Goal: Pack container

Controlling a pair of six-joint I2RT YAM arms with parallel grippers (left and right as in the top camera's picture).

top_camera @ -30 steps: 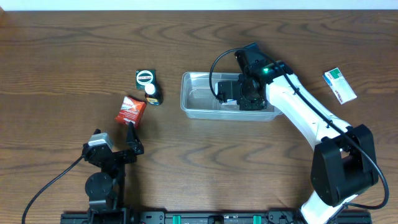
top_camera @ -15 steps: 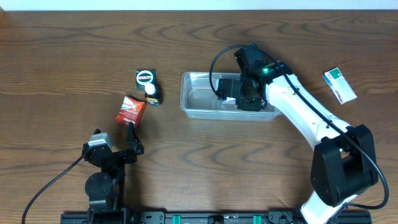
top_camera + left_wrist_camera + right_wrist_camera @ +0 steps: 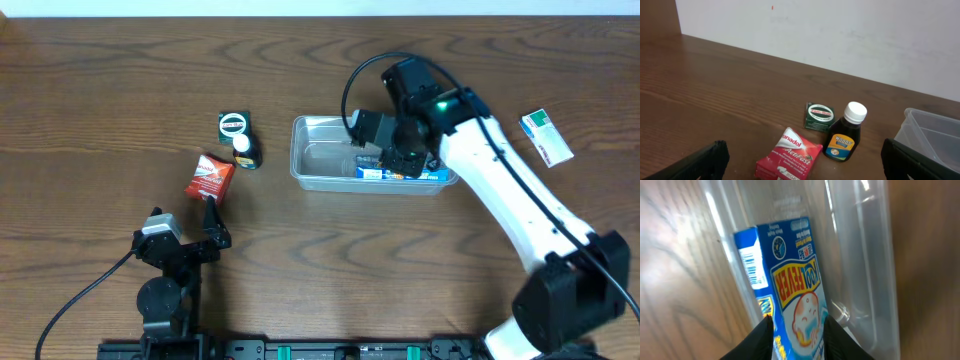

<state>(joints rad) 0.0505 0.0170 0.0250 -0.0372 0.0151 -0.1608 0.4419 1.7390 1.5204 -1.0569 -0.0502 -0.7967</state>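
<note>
A clear plastic container [image 3: 300, 165] is seen on a wooden table [image 3: 100, 100], right of centre. One blue box [image 3: 400, 173] lies inside it, along the wall nearest the robot. The right gripper [image 3: 797, 335] is held over that box. Its fingers [image 3: 760, 337] are set on either side of the box's end, but whether the box is pinched or released cannot be told. The left gripper [image 3: 213, 225] is parked near the front edge with fingers spread wide and nothing between them.

The packing is judged barely begun, with four items left outside. A red packet [image 3: 209, 177], a dark bottle [image 3: 244, 151] with a white cap and a green box [image 3: 233, 124] are grouped left of the container. A white carton [image 3: 546, 137] lies well apart on the right. Nothing is seen blocking the way, though the upright bottle could be tipped.
</note>
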